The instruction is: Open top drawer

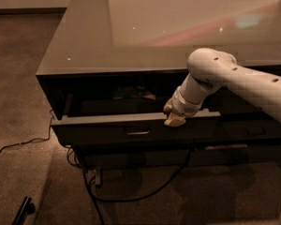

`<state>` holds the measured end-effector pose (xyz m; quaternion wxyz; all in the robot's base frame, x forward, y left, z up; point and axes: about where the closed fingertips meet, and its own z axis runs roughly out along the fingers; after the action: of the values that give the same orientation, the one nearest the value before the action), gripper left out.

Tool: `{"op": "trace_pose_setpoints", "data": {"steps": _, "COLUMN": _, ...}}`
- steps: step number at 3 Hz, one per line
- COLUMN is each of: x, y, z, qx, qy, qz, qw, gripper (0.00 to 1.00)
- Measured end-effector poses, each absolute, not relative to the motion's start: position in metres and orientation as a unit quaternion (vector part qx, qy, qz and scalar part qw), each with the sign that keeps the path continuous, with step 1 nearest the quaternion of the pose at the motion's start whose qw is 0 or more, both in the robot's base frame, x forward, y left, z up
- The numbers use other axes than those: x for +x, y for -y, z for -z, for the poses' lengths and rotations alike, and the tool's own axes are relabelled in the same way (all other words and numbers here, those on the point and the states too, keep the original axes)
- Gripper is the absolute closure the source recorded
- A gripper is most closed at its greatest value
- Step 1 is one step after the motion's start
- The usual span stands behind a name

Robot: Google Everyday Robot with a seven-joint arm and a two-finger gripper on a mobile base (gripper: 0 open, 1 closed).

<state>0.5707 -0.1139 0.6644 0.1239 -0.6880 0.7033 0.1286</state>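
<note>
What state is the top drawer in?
Partly open: the top drawer juts from the cabinet, interior visible; the gripper sits at its front edge.

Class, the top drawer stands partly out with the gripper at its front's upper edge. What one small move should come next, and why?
Probably a short, straight pull outward, away from the cabinet. The top drawer is only a little way out, and the gripper sits at the front's upper edge, right of the handle.
</note>
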Motion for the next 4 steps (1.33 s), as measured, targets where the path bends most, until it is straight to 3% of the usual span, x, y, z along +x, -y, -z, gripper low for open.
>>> {"op": "trace_pose_setpoints", "data": {"steps": 1, "x": 0.5707, "y": 0.1140, "z": -0.6721, "qx": -0.688, "qy": -0.703, "qz": -0.129, "qw": 0.124, "gripper": 1.00}}
{"op": "trace_pose_setpoints", "data": {"steps": 2, "x": 0.5704, "y": 0.1145, "z": -0.6746, "qx": -0.688, "qy": -0.703, "qz": -0.129, "qw": 0.124, "gripper": 0.82}}
{"op": "trace_pose_setpoints", "data": {"steps": 4, "x": 0.5705, "y": 0.1148, "z": -0.6746, "qx": -0.688, "qy": -0.703, "qz": -0.129, "qw": 0.124, "gripper": 0.35}}
